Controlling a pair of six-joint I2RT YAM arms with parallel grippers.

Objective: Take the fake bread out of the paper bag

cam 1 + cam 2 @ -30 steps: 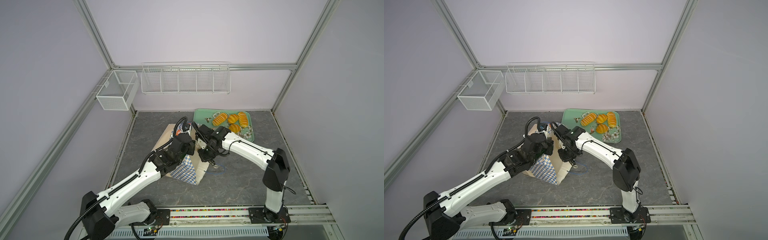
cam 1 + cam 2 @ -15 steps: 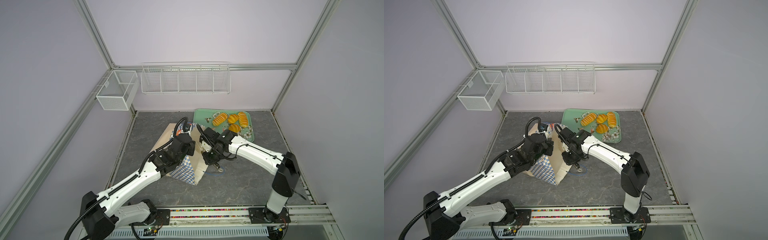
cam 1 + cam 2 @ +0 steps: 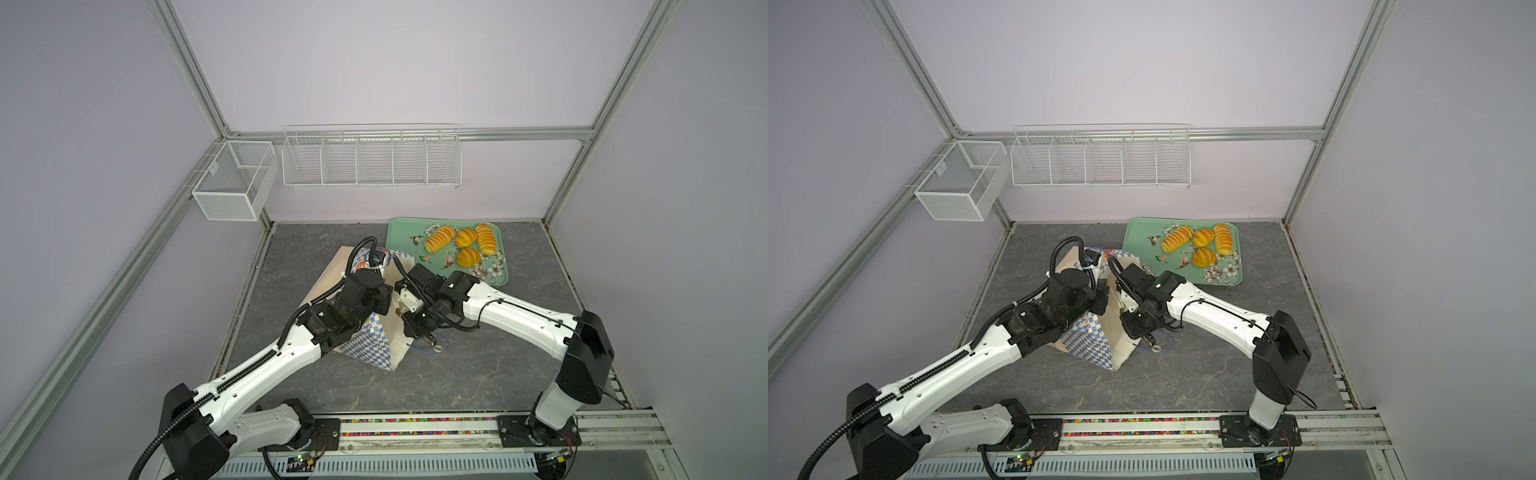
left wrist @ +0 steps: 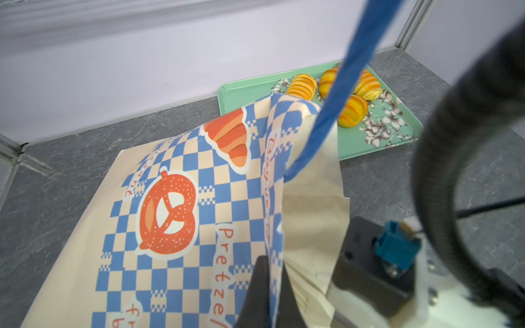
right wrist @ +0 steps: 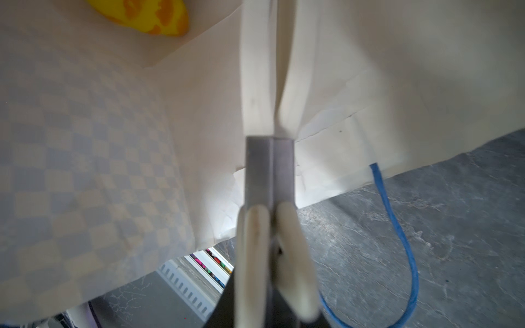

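The paper bag (image 3: 365, 345) (image 3: 1084, 340), cream with blue checks, lies tilted on the table with its mouth toward the front right. My left gripper (image 4: 274, 286) (image 3: 380, 299) is shut on the bag's upper edge and holds it up. My right gripper (image 5: 271, 284) (image 3: 419, 320) is shut on the metal tongs (image 5: 270, 170). Their closed cream tips reach into the bag with nothing between them. One fake bread (image 5: 142, 14) lies deeper inside the bag. Several fake breads (image 3: 439, 238) (image 3: 1177, 238) (image 4: 301, 86) sit on the green tray.
The green flowered tray (image 3: 403, 237) (image 3: 1138, 237) stands at the back right, close behind the bag. A blue cord handle (image 5: 397, 227) (image 3: 442, 347) loops onto the table by the bag's mouth. White wire baskets (image 3: 370, 160) hang on the back wall.
My right arm has drawn back toward the front right, taking the tongs a little out along the bag's mouth. The left gripper has kept its hold on the bag's edge.
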